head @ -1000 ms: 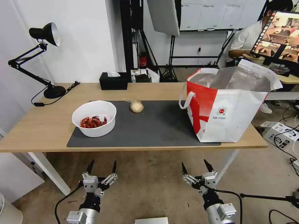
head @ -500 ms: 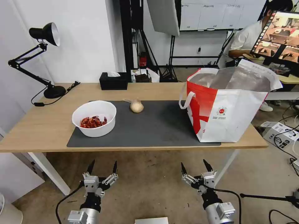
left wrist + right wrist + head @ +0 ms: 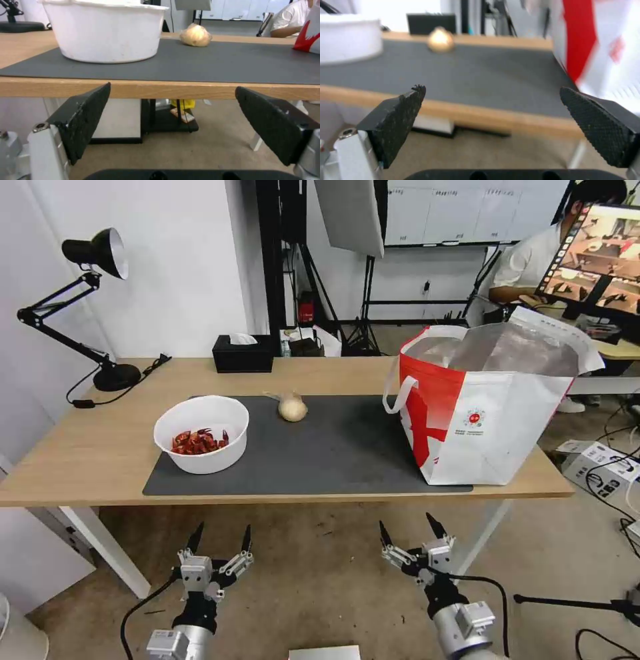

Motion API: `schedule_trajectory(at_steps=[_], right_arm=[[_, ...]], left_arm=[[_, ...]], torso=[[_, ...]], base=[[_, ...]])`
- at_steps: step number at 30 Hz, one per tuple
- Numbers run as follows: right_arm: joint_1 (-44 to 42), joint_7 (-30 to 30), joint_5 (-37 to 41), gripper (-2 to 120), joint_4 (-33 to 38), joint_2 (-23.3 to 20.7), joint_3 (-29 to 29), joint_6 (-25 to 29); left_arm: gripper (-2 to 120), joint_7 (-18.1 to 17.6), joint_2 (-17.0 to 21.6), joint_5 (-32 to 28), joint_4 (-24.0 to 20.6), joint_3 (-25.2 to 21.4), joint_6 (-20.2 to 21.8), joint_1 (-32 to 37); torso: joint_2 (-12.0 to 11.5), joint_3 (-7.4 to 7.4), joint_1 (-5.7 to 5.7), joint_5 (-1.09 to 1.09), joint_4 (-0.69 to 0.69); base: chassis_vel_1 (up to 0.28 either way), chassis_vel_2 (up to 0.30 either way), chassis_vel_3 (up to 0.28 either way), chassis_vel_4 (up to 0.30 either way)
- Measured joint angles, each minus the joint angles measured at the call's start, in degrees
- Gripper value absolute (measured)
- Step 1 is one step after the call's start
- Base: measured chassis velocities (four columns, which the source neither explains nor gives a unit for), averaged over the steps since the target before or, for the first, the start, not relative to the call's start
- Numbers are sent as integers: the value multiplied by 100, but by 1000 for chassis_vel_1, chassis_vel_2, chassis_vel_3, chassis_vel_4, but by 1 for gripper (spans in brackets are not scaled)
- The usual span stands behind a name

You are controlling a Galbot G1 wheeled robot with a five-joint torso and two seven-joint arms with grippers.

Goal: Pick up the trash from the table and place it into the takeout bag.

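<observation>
On the table (image 3: 80,447) lies a dark grey mat (image 3: 333,453). A white round bowl (image 3: 201,433) of red crayfish shells stands at the mat's left end, and a small cream knotted bag (image 3: 292,407) lies at its far edge. The takeout bag (image 3: 483,407), white with red panels and foil lining, stands open at the right end. Both grippers hang below the table's front edge, over the floor. My left gripper (image 3: 221,532) is open and empty, in front of the bowl (image 3: 103,30). My right gripper (image 3: 407,525) is open and empty, left of the takeout bag (image 3: 596,45).
A black tissue box (image 3: 243,353) sits at the table's far edge, and a black desk lamp (image 3: 100,253) stands at the far left with its cord. White table legs (image 3: 110,553) run down at both ends. Cables and boxes lie on the floor to the right.
My right gripper has risen a little and shifted left toward the table edge. The left gripper and the things on the table have stayed put.
</observation>
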Motion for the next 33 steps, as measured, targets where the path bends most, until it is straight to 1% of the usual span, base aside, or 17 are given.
schedule_trajectory(at_steps=[3,4,7,8,11,12,15,16,19,20,23,24,28,29,31,32,33], right_arm=[[714,-78,239,100,162,-300,-287,-340],[714,-78,239,100,162,-300,-287,-340],[1530,-99,521,100,200,-535,-744,-690],[1530,-99,521,100,200,-535,-744,-690],[2505,13,869,100,-32,-586,-1336,-974],[2505,13,869,100,-32,-586,-1336,-974],[3661,229,1275,100,-519,-452,-2027,-1218],[3661,229,1275,100,-519,-452,-2027,-1218],[4776,566,1640,100,-1239,-55,-2680,-1393],[4776,566,1640,100,-1239,-55,-2680,-1393],[5791,1021,1947,100,-2129,474,-3200,-1566],[5791,1021,1947,100,-2129,474,-3200,-1566],[6599,1416,2131,100,-3451,1226,-3534,-1690],[6599,1416,2131,100,-3451,1226,-3534,-1690],[6780,1471,2135,100,-3845,1470,-3586,-1706],[6966,1499,2134,100,-4271,1726,-3607,-1742],[6966,1499,2134,100,-4271,1726,-3607,-1742]], left_arm=[[100,-3,-8,-19,4,-53,6,-9],[100,-3,-8,-19,4,-53,6,-9],[100,-5,-23,-41,-11,-155,9,-7],[100,-5,-23,-41,-11,-155,9,-7],[100,-6,-27,-47,-51,-302,9,41],[100,-6,-27,-47,-51,-302,9,41],[100,-5,-31,-62,-36,-421,9,51],[100,-5,-31,-62,-36,-421,9,51],[100,-5,-5,-165,9,-525,17,-3],[100,-5,-5,-165,9,-525,17,-3],[100,-5,10,-228,45,-582,39,-36],[100,-5,10,-228,45,-582,39,-36],[100,-2,-36,-247,120,-625,36,-38],[100,-2,-36,-247,120,-625,36,-38],[100,-1,-45,-249,141,-640,30,-38],[100,-1,-45,-257,143,-672,17,-44],[100,-1,-45,-257,143,-672,17,-44]], torso=[[0,1,0,0,0],[0,1,0,0,0],[-1,1,1,0,1],[-1,1,1,0,1],[-1,1,0,1,1],[-1,1,0,1,1],[-1,1,1,-1,2],[-1,1,1,-1,2],[-1,1,1,0,0],[-1,1,1,0,0],[-2,1,1,-2,3],[-2,1,1,-2,3],[-1,1,1,-1,1],[-1,1,1,-1,1],[-2,1,1,-2,1],[-1,0,1,-3,2],[-1,0,1,-3,2]], base=[[0,0,0,0],[0,0,0,0],[0,0,0,0],[0,0,0,0],[0,0,0,0],[0,0,0,0],[0,0,0,0],[0,0,0,0],[0,0,0,0],[0,0,0,0],[0,0,0,0],[0,0,0,0],[0,0,0,0],[0,0,0,0],[0,0,0,0],[0,0,0,0],[0,0,0,0]])
